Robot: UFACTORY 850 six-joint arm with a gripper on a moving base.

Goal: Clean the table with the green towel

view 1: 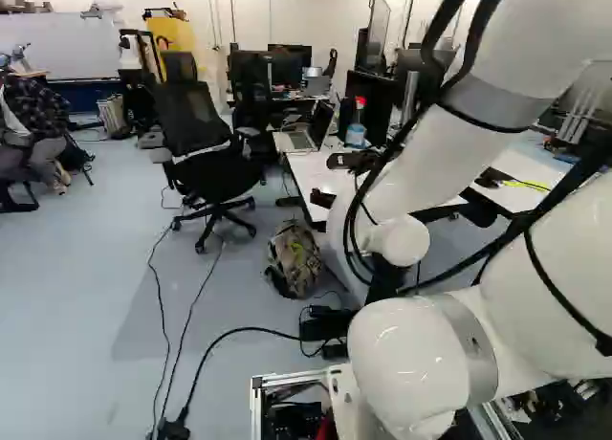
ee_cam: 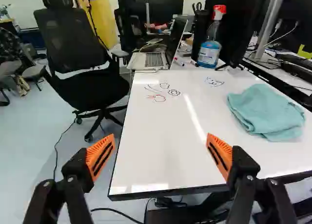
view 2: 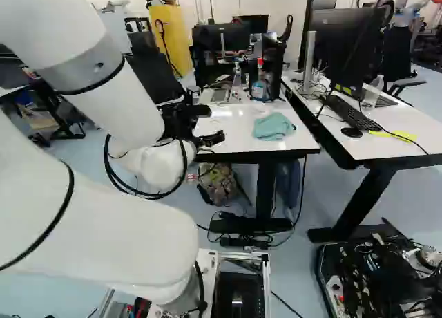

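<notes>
Well, the teal towel point(ee_cam: 267, 112) lies loosely folded, softly wrinkled on top.

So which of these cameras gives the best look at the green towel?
The wrist view: the green towel appears largest there on the white table, its folds visible. The right base view also shows it whole, but smaller. In the left base view it does not show; the arm covers much of the table.

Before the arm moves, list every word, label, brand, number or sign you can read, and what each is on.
No text reads clearly.
Label on the spray bottle: too small to read.
Laptop keys: too small to read.
Marker marks on the white table: lines and loops, no words I can make out.
</notes>
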